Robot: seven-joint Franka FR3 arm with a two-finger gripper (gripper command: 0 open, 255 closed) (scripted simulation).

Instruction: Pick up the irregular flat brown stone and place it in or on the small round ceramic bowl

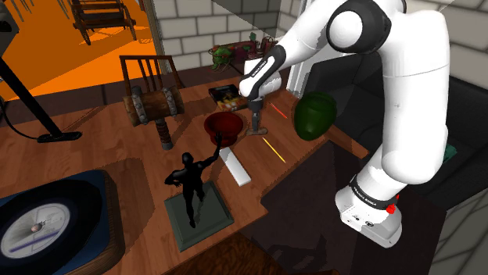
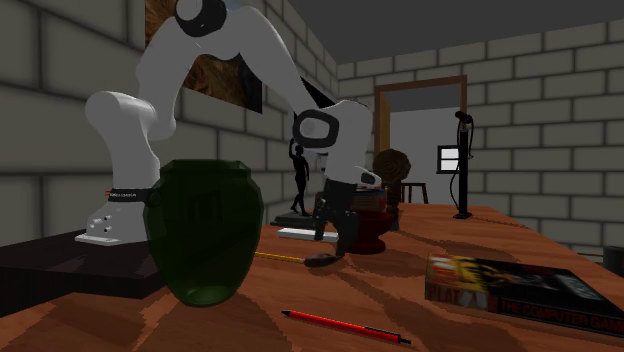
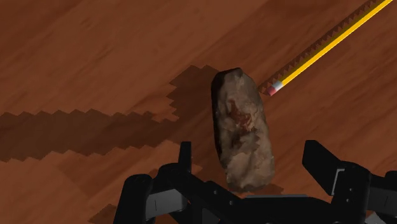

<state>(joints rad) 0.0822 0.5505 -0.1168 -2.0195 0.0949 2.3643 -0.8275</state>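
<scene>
Across the shoulder view, left to right: record player (image 1: 55, 223), black figurine (image 1: 190, 183), white block (image 1: 235, 167), dark red bowl (image 1: 223, 123), then the tool (image 1: 255, 129) pointing down at the counter (image 1: 141, 168), with a yellow pencil (image 1: 274, 150) and a green vase (image 1: 314, 116) beyond. Leaves the grip unclear from that angle. From the second exterior view: vase (image 2: 205, 235) looming at front left and screening part of the counter, then the brown stone (image 2: 322, 261) lying flat under the tool (image 2: 328, 250), bowl (image 2: 368, 235) near behind, red pen (image 2: 345, 328) and book (image 2: 530, 290) toward the right. Along the wrist view, settles it: tool (image 3: 249, 153) released, fingers (image 3: 184, 159) spread either side of the stone (image 3: 242, 130), touching neither flank; eraser end of the pencil (image 3: 331, 44) just beside the stone's far tip.
</scene>
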